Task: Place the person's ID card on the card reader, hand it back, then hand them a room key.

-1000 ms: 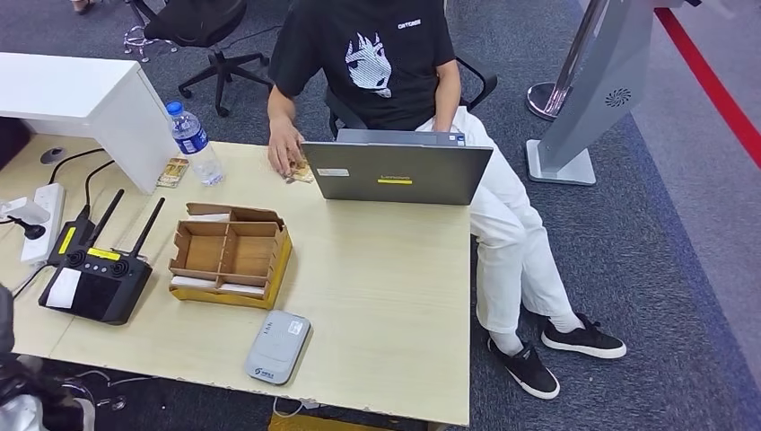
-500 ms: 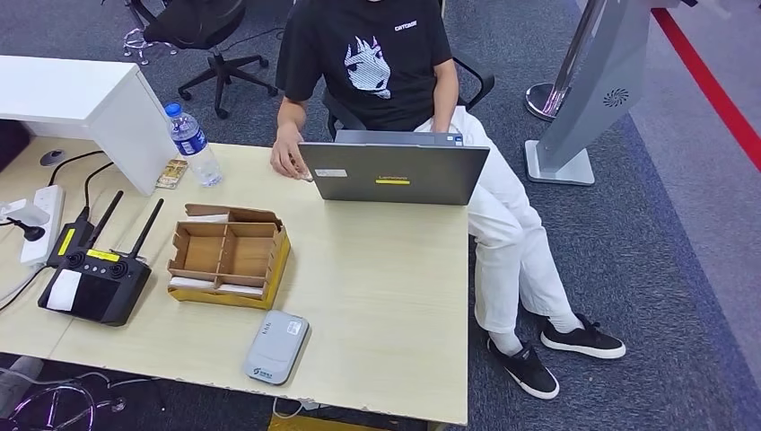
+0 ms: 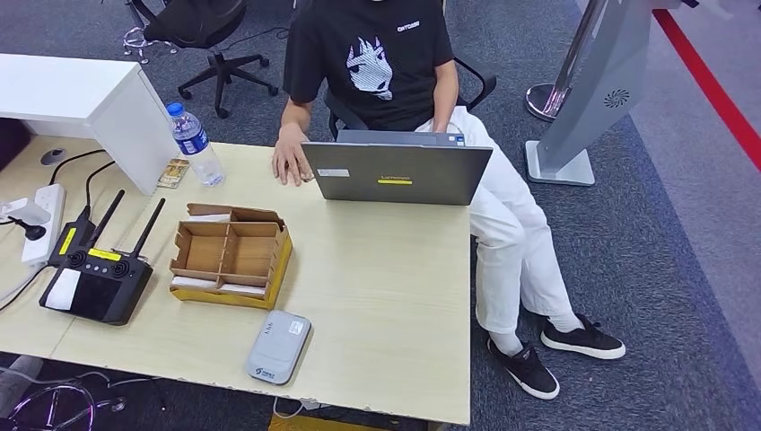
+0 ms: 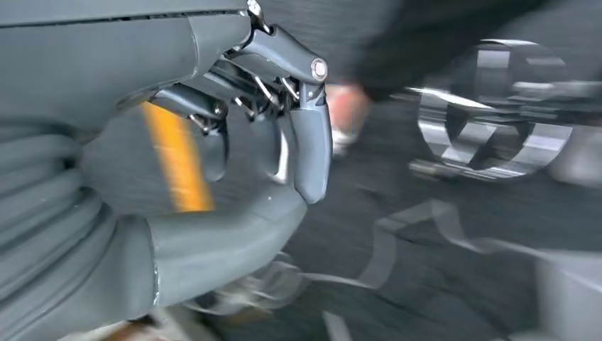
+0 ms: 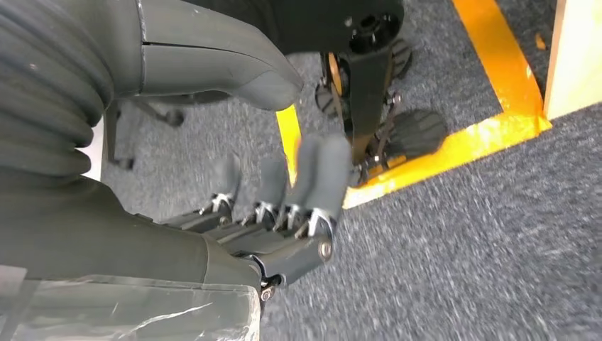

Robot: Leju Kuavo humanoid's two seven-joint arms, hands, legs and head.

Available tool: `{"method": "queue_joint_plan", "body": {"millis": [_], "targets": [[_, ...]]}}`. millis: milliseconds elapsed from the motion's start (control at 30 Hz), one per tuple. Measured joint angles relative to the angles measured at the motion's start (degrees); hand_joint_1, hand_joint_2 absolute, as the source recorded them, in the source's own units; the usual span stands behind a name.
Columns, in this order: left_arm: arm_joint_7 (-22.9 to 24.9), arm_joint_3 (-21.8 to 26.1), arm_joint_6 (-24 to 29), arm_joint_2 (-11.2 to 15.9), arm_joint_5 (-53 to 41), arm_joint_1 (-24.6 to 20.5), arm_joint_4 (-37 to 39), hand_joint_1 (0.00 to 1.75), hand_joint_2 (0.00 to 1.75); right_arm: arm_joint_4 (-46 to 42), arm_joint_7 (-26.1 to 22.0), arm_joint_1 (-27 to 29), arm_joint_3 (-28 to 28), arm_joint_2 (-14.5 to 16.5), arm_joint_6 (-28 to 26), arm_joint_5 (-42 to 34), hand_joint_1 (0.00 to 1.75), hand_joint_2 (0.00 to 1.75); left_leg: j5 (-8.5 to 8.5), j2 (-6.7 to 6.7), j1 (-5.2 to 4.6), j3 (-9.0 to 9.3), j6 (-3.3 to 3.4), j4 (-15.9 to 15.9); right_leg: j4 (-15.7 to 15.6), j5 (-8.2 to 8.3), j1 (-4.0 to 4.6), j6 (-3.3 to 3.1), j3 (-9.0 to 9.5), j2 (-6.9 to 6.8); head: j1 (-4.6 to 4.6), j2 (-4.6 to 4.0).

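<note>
The grey card reader (image 3: 278, 347) lies near the table's front edge. Behind it stands a cardboard divider box (image 3: 230, 254) with white cards in its front slot (image 3: 215, 285). A seated person rests a hand (image 3: 292, 163) flat on the table beside a laptop (image 3: 396, 172); whatever is under the hand is hidden. My left hand (image 4: 213, 163) hangs over the floor in a blurred picture and holds nothing, its fingers bent loosely above the thumb. My right hand (image 5: 284, 206) hangs over grey carpet with its fingers bent towards the thumb, and is empty.
A black device with two antennas (image 3: 94, 278) sits at the left of the table (image 3: 386, 296), with a power strip (image 3: 38, 215) behind it. A water bottle (image 3: 193, 144) and a small packet (image 3: 172, 172) stand by a white counter (image 3: 81, 94). Yellow floor tape (image 5: 454, 135) runs below my right hand.
The card seen under the person's fingers a second ago is now covered by that hand. My left arm has dropped out of the head view's lower left corner.
</note>
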Motion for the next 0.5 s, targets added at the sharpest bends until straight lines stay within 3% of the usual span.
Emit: {"method": "queue_joint_plan", "body": {"millis": [67, 267, 500], "targets": [[4.1, -0.2, 2.9, -1.1, -2.5, 0.0, 1.5, 0.04, 1.75, 0.0, 0.6, 0.0, 0.4, 0.0, 0.1, 0.9, 0.00, 1.75, 0.00, 0.00, 0.00, 0.01, 0.00, 0.0, 0.0, 0.00, -0.02, 0.00, 0.00, 0.00, 0.01, 0.00], [17.2, -5.5, 3.2, -4.8, -12.9, 0.4, 4.2, 0.00, 1.75, 0.0, 0.8, 0.0, 2.3, 0.0, 2.0, 4.3, 0.00, 1.75, 0.00, -0.01, 0.02, 0.01, 0.00, 0.0, 0.0, 0.00, -0.02, 0.00, 0.00, -0.03, -0.01, 0.00], [19.6, -9.5, 2.4, -6.5, -14.6, 0.6, 5.0, 0.00, 1.75, 0.0, 0.4, 0.0, 3.8, 0.0, 2.6, 4.8, 0.00, 1.75, 0.00, -0.02, 0.07, 0.01, -0.01, 0.0, 0.0, 0.00, 0.01, -0.01, 0.00, -0.04, 0.09, 0.00]]}}
